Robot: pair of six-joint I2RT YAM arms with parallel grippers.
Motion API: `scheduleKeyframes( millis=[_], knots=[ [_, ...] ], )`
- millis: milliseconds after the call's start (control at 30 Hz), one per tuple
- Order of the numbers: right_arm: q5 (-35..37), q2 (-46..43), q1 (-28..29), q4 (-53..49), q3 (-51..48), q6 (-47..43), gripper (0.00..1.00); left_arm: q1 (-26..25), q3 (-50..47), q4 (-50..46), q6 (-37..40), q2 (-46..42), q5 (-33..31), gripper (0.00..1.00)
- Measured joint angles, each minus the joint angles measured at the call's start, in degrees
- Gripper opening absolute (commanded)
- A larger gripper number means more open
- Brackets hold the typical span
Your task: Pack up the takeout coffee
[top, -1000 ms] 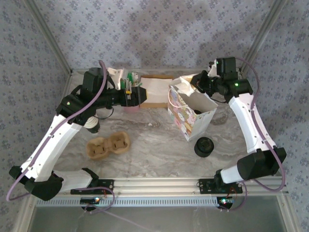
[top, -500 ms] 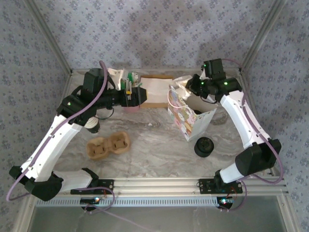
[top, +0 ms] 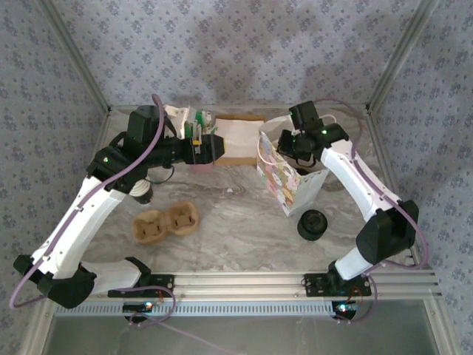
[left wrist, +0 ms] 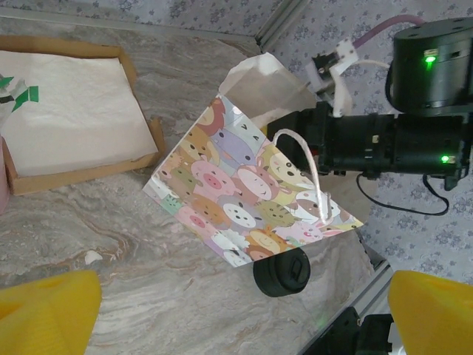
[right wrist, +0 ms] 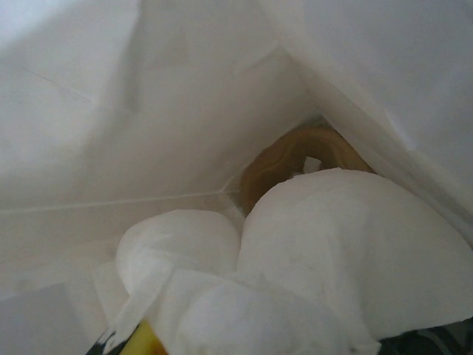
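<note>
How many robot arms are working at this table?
2. The left arm stretches toward the back left; the right arm reaches into the cartoon-print bag. No others seem hidden.

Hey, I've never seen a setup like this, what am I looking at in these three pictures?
These are two robot arms, the left arm and the right arm, bolted at the near edge of a marble-patterned table. The top view looks down from above; the other two come from wrist cameras. The left gripper is open and empty, yellow fingers wide apart. The right arm reaches into a cartoon-animal gift bag; its camera sees crumpled white paper inside. On the table lie a cardboard tray of white paper, a pulp cup carrier and a squat black round object.
</note>
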Motion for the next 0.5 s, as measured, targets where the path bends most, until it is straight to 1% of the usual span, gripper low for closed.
scheduleKeyframes(
  millis=[367,467,500],
  knots=[
    [1.5,1.2,0.4,1.0,-2.3,-2.4,0.0,0.0,-0.1,0.2,0.0,0.0,0.0,0.99],
    [1.9,1.4,0.8,0.9,-2.3,-2.7,0.05,0.0,-0.4,0.3,-0.3,0.0,0.0,0.99],
    [2.1,1.4,1.0,0.9,-2.3,-2.8,0.07,0.0,-0.5,0.3,-0.4,0.0,0.0,0.99]
  ],
)
